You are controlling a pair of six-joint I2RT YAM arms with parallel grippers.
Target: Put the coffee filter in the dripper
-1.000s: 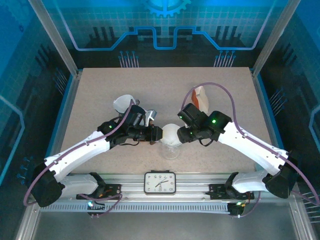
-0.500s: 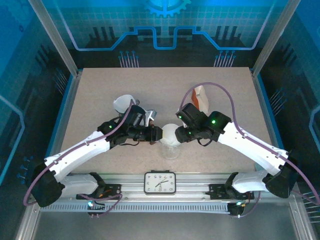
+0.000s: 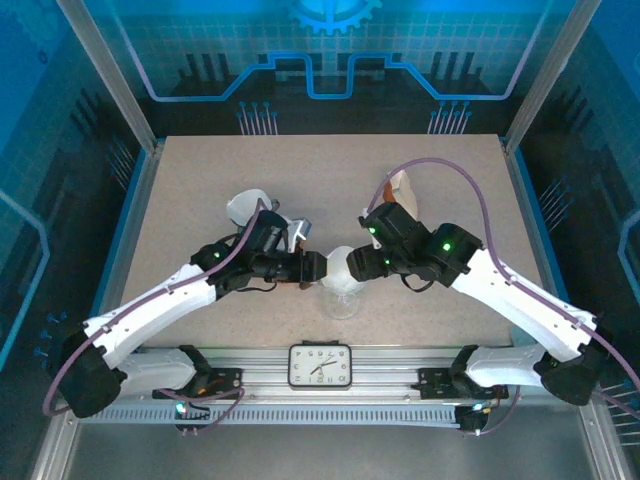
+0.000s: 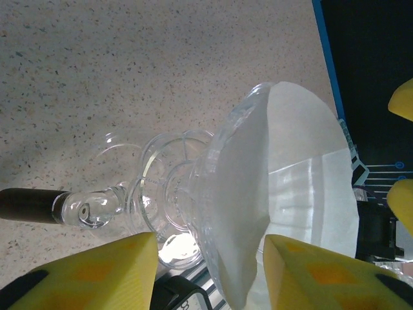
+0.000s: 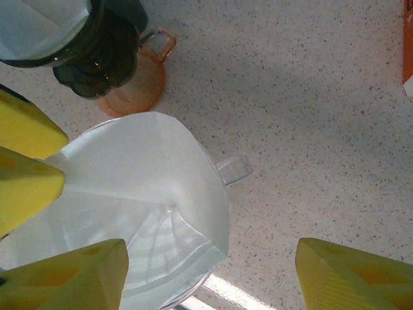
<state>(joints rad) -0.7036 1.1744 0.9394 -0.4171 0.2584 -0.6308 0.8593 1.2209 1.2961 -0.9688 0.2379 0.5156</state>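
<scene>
**Coffee filter** (image 5: pixel 139 187): white paper cone, seated inside the dripper. It is found at the centre of the overhead frame, just above the clock (image 3: pixel 320 365). One side is seen standing above the glass rim at the right of the left wrist frame.

**Dripper** (image 4: pixel 184 206): clear ribbed glass, stood on the speckled table (image 3: pixel 200 180). A small clear handle is seen at mid-frame in the right wrist view.

**Left gripper** (image 4: pixel 210 244): yellow fingers (image 4: pixel 97 274) are parted along the bottom edge of its own frame. The dripper's rim and the filter's wall are framed between them. Nothing is clamped.

**Right gripper** (image 5: pixel 211 250): the fingers are spread wide at the bottom corners of its own frame. The filter's lower edge is overlapped by the left-hand finger. Nothing is held.

**Dark dripper** (image 5: pixel 97 45): lined with white paper and set on top of an amber cup (image 5: pixel 139 84), upper left of the right wrist frame.

**Orange-and-white package** (image 3: pixel 403 193): recorded right of centre in the overhead frame, behind the right arm.
</scene>
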